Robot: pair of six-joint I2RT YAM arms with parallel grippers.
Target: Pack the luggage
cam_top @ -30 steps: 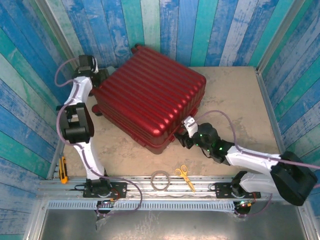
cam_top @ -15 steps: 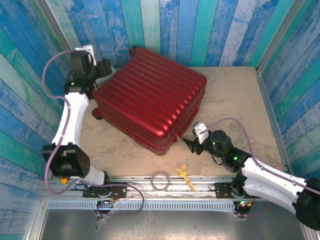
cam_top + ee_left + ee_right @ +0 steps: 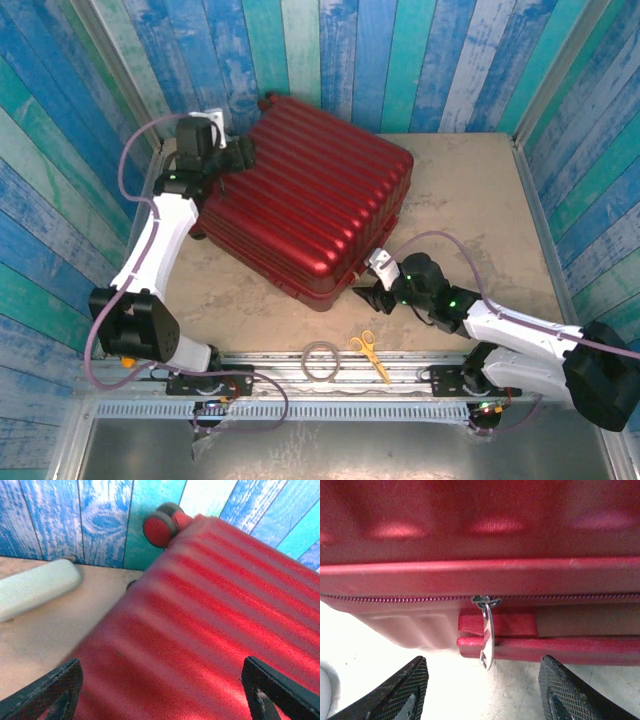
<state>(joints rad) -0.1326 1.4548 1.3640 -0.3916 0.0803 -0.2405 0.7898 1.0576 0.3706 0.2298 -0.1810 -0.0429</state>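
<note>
1. The luggage (image 3: 305,195) lies flat and closed on the table (image 3: 470,190), ribbed shell up. It sits back-left, with its far corner close to the plank wall (image 3: 330,50). A wheel (image 3: 160,527) is at the wall end, so the zip side faces the arms, which is handy.
2. On the near edge the zip pull (image 3: 487,640) hangs straight down from its slider, free, with nothing holding it. I can't tell how far round the zip is done up.
3. The right gripper (image 3: 370,290) is down low at the near corner of the case. Its fingers are spread apart with the pull hanging in the gap between them, touching neither. My guess is it's lined up that way to pinch the pull and run the zip open, since you can't pack a shut case.
4. The left gripper (image 3: 240,155) is over the far-left corner of the shell, fingers wide apart with nothing in them. I can't tell if it's touching the ribs. I reckon it's parked there to pin the case, because a glossy shell on a smooth table would likely slide when the zip gets tugged.
5. Scissors (image 3: 370,355) and a small ring (image 3: 320,360) sit by the near rail (image 3: 280,372), well apart from the case and out of both arms' way.
</note>
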